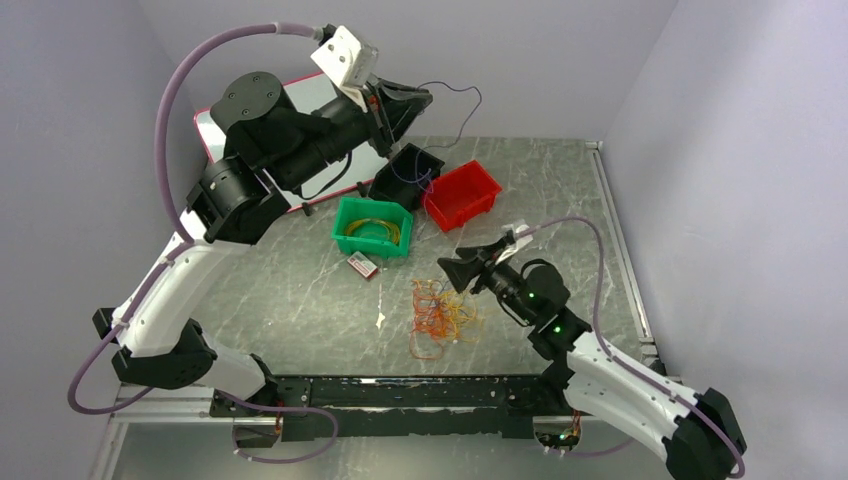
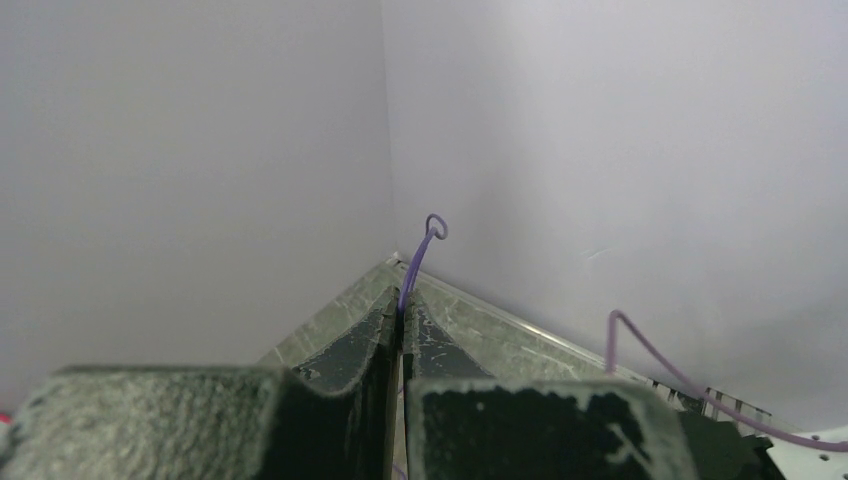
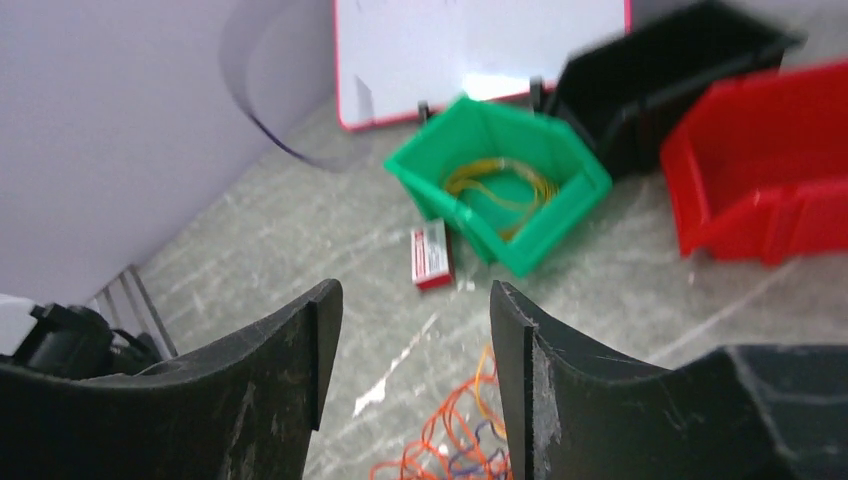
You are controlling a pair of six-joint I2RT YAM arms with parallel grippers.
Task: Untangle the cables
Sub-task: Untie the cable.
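Cables [image 1: 440,318], thin wire loops in yellow, orange and red, lie in one loose tangle on the grey marbled worktop [image 1: 300,300], near its front edge and a little right of the middle. The right gripper [image 1: 447,270] hangs just behind the tangle, with its jaws apart at a middle width and nothing between them. In its wrist view some orange loops show low between the fingers.

Behind it stand three small plastic bins. The green bin [image 1: 388,246] has yellow wire loops [image 1: 372,228] inside, and to its right are the black bin [image 1: 390,190] and the red bin [image 1: 455,212]. A small red and white box [image 1: 361,265] lies just in front of the green bin.

The left gripper [image 1: 426,98] stands high over the black bin, closed on a thin purple wire [image 2: 417,262]. This wire curves away from the fingertips, and its lower part reaches down to the black bin. A white board with red frame [image 3: 480,40] leans at the back left, partly hidden by the left arm.
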